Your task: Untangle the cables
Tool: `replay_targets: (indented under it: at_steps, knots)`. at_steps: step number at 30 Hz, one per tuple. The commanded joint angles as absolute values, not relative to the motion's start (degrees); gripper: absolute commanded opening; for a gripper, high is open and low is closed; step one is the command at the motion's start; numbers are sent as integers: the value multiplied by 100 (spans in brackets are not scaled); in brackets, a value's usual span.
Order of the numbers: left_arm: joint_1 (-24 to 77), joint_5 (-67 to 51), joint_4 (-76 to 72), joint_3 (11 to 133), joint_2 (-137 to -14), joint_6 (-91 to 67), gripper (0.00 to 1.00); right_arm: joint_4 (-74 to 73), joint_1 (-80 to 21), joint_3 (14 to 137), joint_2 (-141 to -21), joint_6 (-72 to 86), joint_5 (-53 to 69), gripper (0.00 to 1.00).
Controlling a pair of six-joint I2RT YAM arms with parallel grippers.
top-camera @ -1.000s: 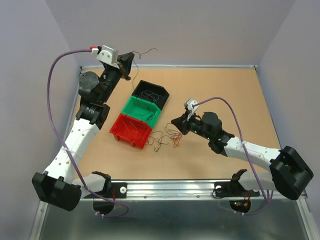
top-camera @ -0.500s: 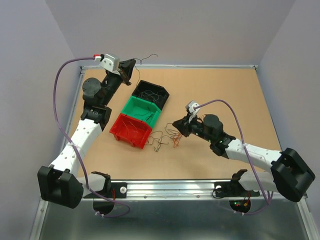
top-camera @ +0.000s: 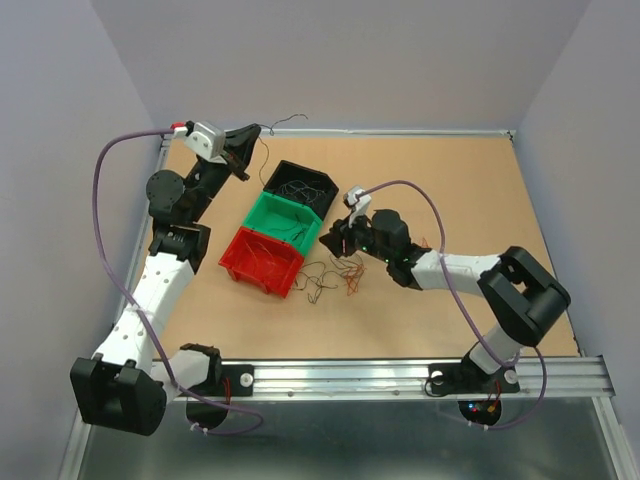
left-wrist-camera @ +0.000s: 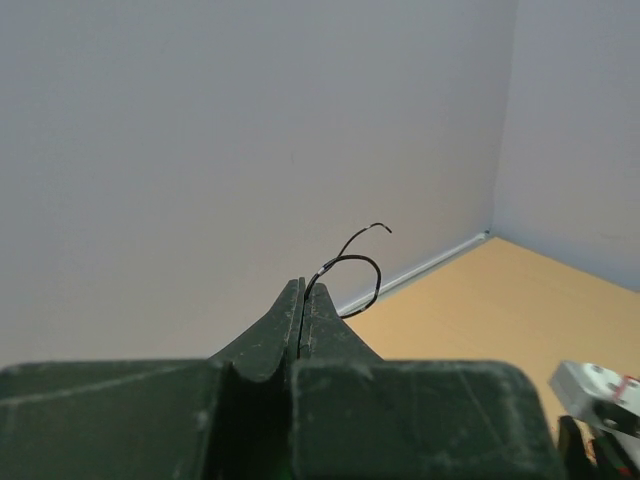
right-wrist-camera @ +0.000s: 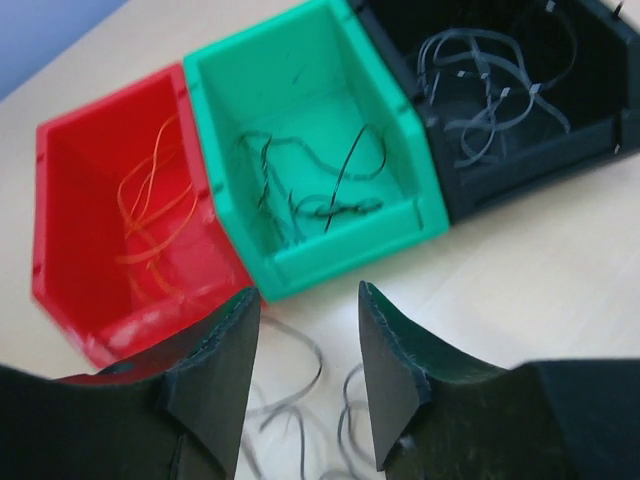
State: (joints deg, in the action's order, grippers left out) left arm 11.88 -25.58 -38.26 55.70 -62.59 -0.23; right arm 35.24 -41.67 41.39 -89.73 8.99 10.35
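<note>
two arms over a tan table, one pinching a wire, one empty.
we see the left gripper (left-wrist-camera: 302, 292) raised near the back wall, its jaws pressed together on a curly thin black wire (left-wrist-camera: 352, 268) that loops out past the tips. the right gripper (right-wrist-camera: 307, 300) hangs low just beside the green plastic bin (right-wrist-camera: 345, 250), its jaws apart with nothing between them. the loose bundle of red-orange, green and black cables (top-camera: 325, 274) lies on the table (top-camera: 480, 200) just to the right of the red plastic bin (top-camera: 256, 271); the black plastic bin (top-camera: 325, 198) sits behind the green one.
</note>
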Motion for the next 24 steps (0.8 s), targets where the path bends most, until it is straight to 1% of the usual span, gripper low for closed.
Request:
replay_targets:
  at_steps: [1,2,3,6,11,16,18,20,21,24]
  knots:
    - [1187,-3076,-4078,5520,-5863,18,0,4368,-4192,5052,-9588,1151,238,50]
    - [1187,-3076,-4087,5389,-5749,18,0,4377,-4192,5323,-9832,1099,37,54]
    - [1187,-3085,-4130,5301,-5748,26,0,4377,-4192,5439,-9948,1046,35,54]
    - [1187,-3155,-4263,5063,-5485,26,0,4351,-4192,5834,-10353,923,-656,59]
    - [1187,-3146,-4297,4834,-5247,18,0,4245,-4025,6362,-10889,1493,-843,59]
    - [1187,-3112,-4324,4632,-5256,-106,0,3982,-4034,6750,-11319,1362,-993,60]
    - [1187,-3085,-4351,4579,-5256,-79,0,3973,-4025,6820,-11390,1336,-1002,56]
    - [1187,-2989,-4359,4562,-5273,-27,0,3973,-4025,6838,-11443,1345,-818,49]
    - [1187,-2927,-4351,4553,-5273,-26,0,3973,-4025,6829,-11452,1371,-722,36]
    - [1187,-2611,-4342,4535,-5274,104,0,4008,-4025,6794,-11435,1389,-642,22]
